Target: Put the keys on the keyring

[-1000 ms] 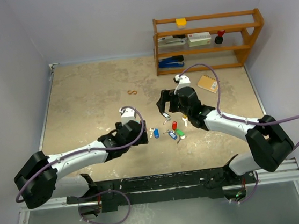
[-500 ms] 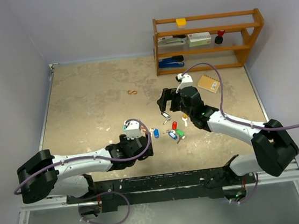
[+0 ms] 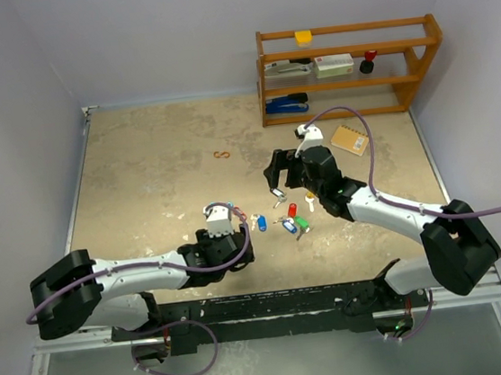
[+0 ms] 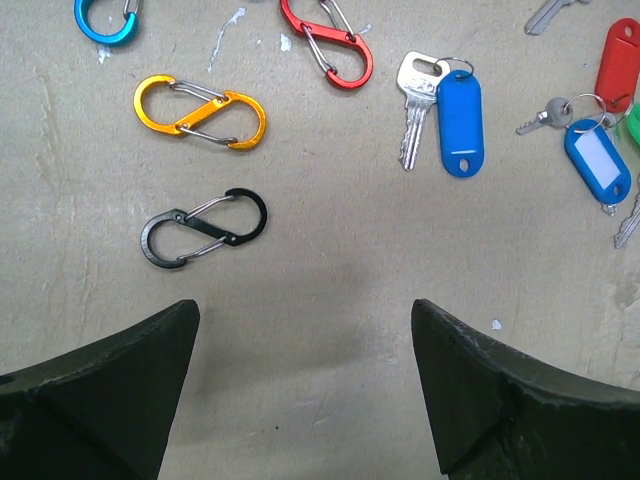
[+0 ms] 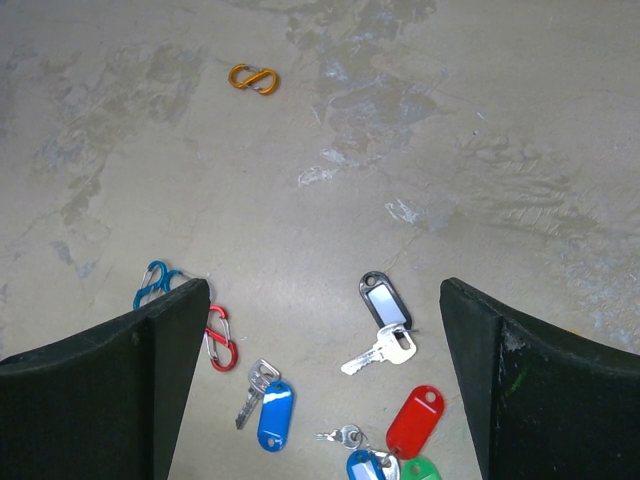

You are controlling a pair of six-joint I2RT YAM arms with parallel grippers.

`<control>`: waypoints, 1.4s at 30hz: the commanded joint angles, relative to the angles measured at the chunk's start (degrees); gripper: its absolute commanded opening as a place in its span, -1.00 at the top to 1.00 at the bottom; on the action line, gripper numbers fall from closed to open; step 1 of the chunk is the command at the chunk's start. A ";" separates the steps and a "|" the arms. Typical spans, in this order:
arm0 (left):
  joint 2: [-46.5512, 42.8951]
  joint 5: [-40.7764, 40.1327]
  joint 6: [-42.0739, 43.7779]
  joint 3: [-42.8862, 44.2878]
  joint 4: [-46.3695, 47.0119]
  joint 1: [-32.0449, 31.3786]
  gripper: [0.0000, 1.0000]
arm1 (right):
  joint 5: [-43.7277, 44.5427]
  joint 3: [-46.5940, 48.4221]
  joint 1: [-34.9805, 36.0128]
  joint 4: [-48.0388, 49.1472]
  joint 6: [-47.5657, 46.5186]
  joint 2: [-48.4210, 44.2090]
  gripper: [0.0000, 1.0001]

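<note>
The left end effector (image 4: 305, 320) hovers low over the bench (image 4: 330, 300), fingers spread wide with nothing between them. Just ahead of it lies a black clip (image 4: 204, 228), then an orange clip (image 4: 200, 111), and beyond those a red clip (image 4: 327, 40) and a blue clip (image 4: 104, 18) at the frame's top edge. To the right of the clips the keys (image 3: 289, 226) lie loose on the bench in a small scatter: a blue-tag key (image 4: 458, 105) nearest the clips, a second blue tag (image 4: 597, 165) with a white label, and a red tag (image 4: 620, 60) at the edge. Past them the right end effector (image 5: 325, 295) hangs higher, likewise open and empty, looking down on a black-tag key (image 5: 382, 300). Farther off a lone clip (image 3: 222, 155) sits well apart, and a shelf (image 3: 348, 50) stands at the back. No key is threaded on a clip, so the task looks to be at its start — the approach to a first pick. No separate ring shows; I take an S-shaped clip to serve as the keyring. The next move likely calls for one end effector to drop to the bench and pinch a clip with its gate left free, while the other takes a key by its tag — both lie flat and thin, so the fingers must go right down to the surface.
</note>
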 commanded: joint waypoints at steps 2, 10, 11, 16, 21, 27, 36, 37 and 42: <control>1.23 0.39 -1.75 -0.82 4.28 -0.19 -0.69 | 0.63 0.14 0.18 1.23 0.34 -1.27 -1.00; 2.12 0.18 -2.01 -1.52 5.59 -0.02 -0.74 | 0.81 0.16 0.18 1.28 0.37 -1.18 -1.00; 2.30 0.10 -2.11 -1.54 5.67 0.05 -0.75 | 0.81 0.10 0.17 1.28 0.38 -1.18 -1.00; 3.14 1.52 -0.95 -1.88 7.46 1.67 -0.77 | 0.81 0.20 0.17 1.38 0.42 -1.09 -1.00; 4.11 2.89 0.48 -2.01 8.57 3.84 -0.77 | 0.66 0.04 0.18 0.93 0.38 -1.27 -1.00; 5.68 4.61 2.63 -2.28 10.48 6.43 -0.78 | 0.37 -0.07 0.20 0.84 0.50 -1.19 -1.00; 8.05 6.69 6.17 -2.25 13.69 10.75 -0.78 | 0.02 0.11 0.17 0.93 0.69 -0.62 -1.00; 8.29 6.87 6.69 -2.12 13.96 11.22 -0.78 | 0.02 0.14 0.22 0.93 0.69 -0.57 -1.00; 10.66 7.49 8.82 -0.75 16.03 12.75 -0.78 | 0.10 0.20 0.17 1.02 0.78 -0.31 -1.00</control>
